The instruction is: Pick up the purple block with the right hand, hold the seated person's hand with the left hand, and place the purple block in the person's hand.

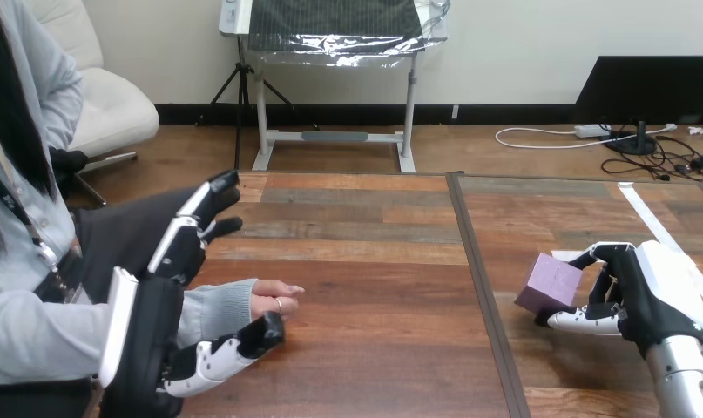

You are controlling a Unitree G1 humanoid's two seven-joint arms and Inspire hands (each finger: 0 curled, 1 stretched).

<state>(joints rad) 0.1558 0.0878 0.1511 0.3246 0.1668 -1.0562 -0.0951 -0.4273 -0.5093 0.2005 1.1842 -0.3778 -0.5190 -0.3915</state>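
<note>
Block position first: your purple block [550, 283] is at the near right of the surface [374, 244], to the right of the dark seam [480, 287] that runs from far to near across the wood. It is tilted, with one corner pointing down, and you cannot tell whether that corner touches the wood. Your right hand [644, 296] grips it from the right side, with the fingers [602, 253] curled over the block's far upper edge and the thumb [574, 320] pressed in under its near edge. Over at the near left, your left hand [152, 322] is open. Its fingers [195, 222] stretch out nearly straight toward the far side, and its thumb [234, 348] reaches to the right, low over the wood. The person's hand [273, 300], coming out of a grey sleeve [212, 309], lies on the surface in the gap between those fingers and the thumb. It sits just above the thumb tip, and nothing is curled round it. The block and the person's hand are well apart, on opposite sides of the seam.
</note>
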